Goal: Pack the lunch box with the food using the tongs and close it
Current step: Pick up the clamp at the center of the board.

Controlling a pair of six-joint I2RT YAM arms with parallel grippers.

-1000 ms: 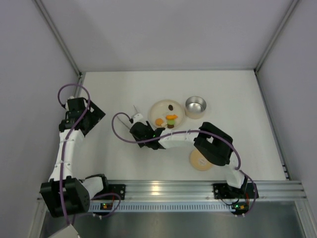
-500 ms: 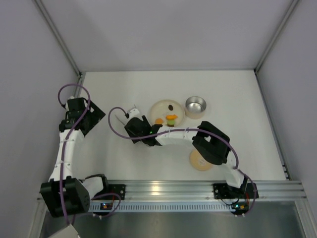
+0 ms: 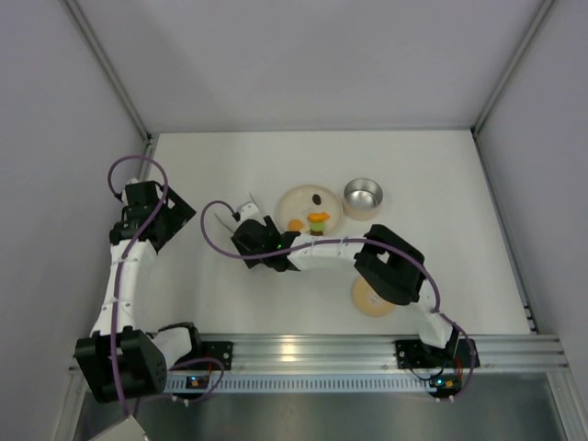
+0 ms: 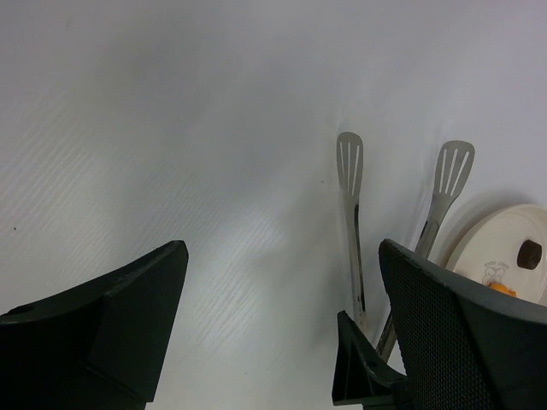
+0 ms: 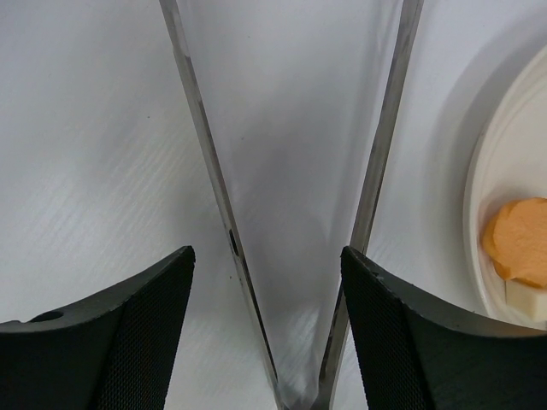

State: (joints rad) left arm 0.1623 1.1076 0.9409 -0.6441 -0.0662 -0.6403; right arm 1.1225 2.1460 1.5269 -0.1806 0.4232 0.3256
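Lid: the tan lid [image 3: 367, 301] is lying nearest the arm bases, partly under the right arm [image 3: 390, 266].
Right arm pose: it is bending leftward across the table [image 3: 441, 184], elbow over the lid, wrist reaching past the plate's near-left edge.
Right claw: the right claw [image 5: 267, 252] is hanging low with its fingers [image 5: 111, 333] standing wide and nothing pinched.
Key relation: the tongs [image 5: 209, 171] are lying directly under this claw and between its fingers, hinge end tucked under the wrist, both blades fanning away from it. The long axis is running along the claw's reach, so closing would be squeezing across the two blades.
Contact: a gap is showing beside the left blade; the right blade is passing at the right finger's tip, and I cannot tell whether they are touching.
Left claw: the left claw [image 4: 282, 248] is hovering wide and empty, well apart to the left, looking toward the tongs' slotted tips.
Nearer arm: the right, judging by its straddling position.
Food: the food [image 3: 318, 220] is sitting on the cream plate [image 3: 299, 200], just right of the tongs.
Lunch box: the lunch box [image 3: 363, 197] is standing open and empty just beyond the plate's right edge.
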